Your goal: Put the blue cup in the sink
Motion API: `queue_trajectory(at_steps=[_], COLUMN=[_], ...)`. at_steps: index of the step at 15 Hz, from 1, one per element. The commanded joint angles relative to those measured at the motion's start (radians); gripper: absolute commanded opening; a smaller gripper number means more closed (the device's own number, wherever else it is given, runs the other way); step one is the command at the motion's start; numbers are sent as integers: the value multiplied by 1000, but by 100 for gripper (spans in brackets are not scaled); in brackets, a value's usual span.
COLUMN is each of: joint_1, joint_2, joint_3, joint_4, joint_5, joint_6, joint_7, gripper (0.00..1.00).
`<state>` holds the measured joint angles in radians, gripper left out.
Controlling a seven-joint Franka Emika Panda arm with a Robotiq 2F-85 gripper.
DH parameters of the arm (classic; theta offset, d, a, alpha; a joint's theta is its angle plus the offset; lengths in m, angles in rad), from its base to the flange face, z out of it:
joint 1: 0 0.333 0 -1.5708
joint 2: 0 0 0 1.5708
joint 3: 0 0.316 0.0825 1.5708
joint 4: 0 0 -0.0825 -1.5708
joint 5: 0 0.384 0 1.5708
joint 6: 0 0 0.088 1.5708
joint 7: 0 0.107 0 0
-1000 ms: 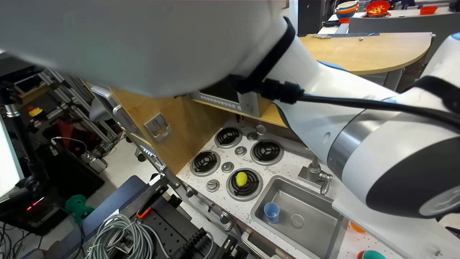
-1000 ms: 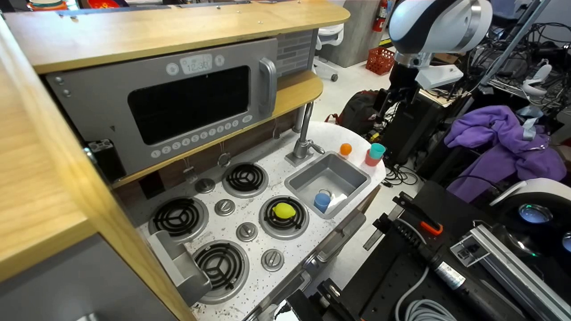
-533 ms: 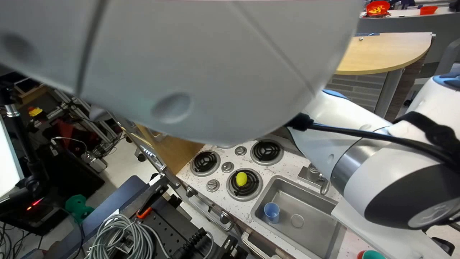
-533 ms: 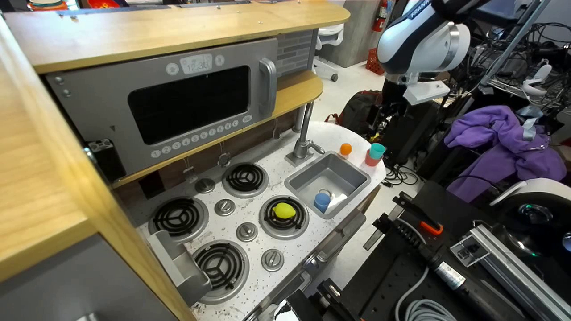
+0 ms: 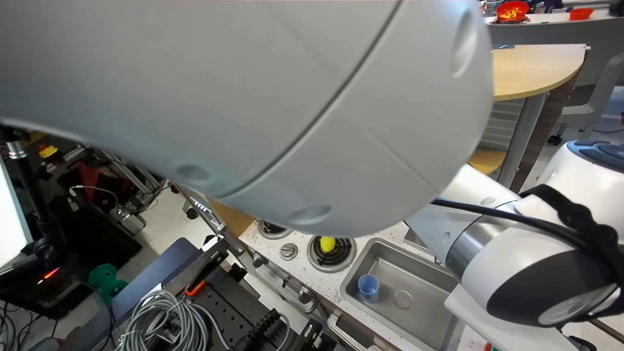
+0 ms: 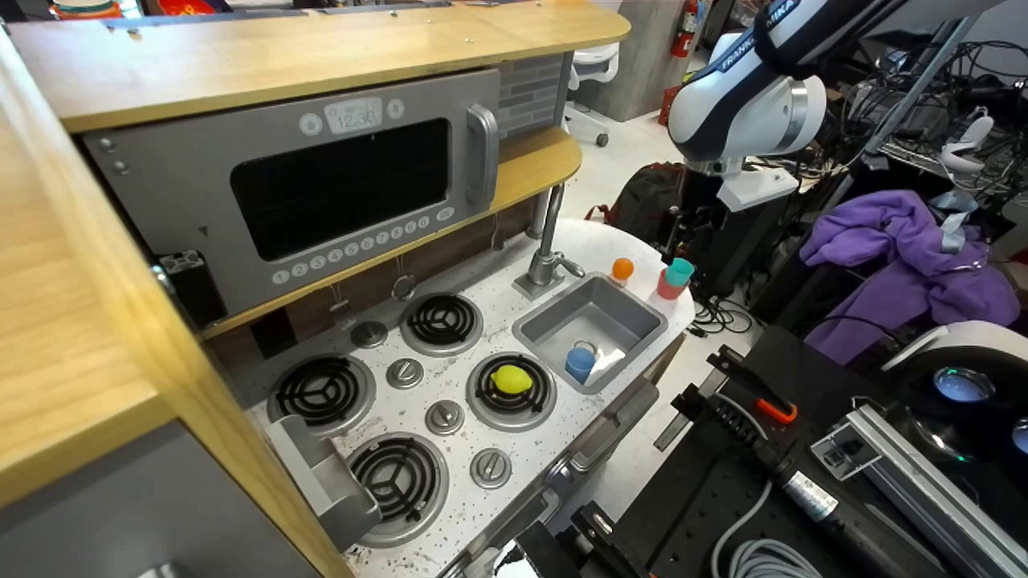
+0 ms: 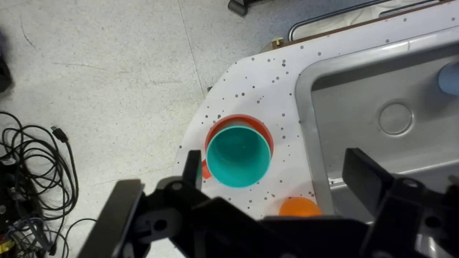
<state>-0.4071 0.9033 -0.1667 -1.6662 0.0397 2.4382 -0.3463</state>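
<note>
In the wrist view, a black two-fingered pincer [image 7: 276, 163] is seen with its fingers [image 7: 362, 175] held widely apart from each other. In an exterior view it is carried by a white robot arm [image 6: 771, 120], near the rounded end of a white, dark-speckled desk [image 6: 590, 241], and its outline is not easily separated from the dark background. On this end of the desk, a small turquoise-blue plastic cup [image 7: 238, 157] is found, its round mouth turned upward; it appears to be set in the mouth of a red cup [image 6: 667, 290], whose small handle is visible. In the wrist view the turquoise-blue cup is shown between the two fingers, closer to one of them, but whether it is touched cannot be told. Near the cups, a rectangular silver-grey metal sink [image 6: 622, 325] with rounded corners is let into the desk, and a grey metal tap [image 6: 546, 261] is mounted beside it. Inside the sink, a translucent blue cup [image 5: 368, 290] is shown in both exterior views. A small round orange object [image 6: 622, 269] is placed near the sink rim. On a round black coil burner [image 6: 482, 397], a yellow lemon-shaped object [image 6: 511, 380] is seen. Much of an exterior view is covered by a broad grey link [image 5: 243, 122] of the arm.
</note>
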Motion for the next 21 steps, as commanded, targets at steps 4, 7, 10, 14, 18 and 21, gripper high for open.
queue_trajectory(at_steps=[4,7,10,14,18,21], joint_1=[8,17,27,46,56,57], joint_2=[52,57,64,76,99,121], joint_3=[-2,-1,2,-1,-7,-14], joint_4=[45,31,29,35,57,79], joint_5=[-61,-91,-115,-144,-158,-164], joint_6=[-15,-2,2,10,0,6], joint_7=[17,11,11,16,29,35], gripper=[100,100,100,100,77,62])
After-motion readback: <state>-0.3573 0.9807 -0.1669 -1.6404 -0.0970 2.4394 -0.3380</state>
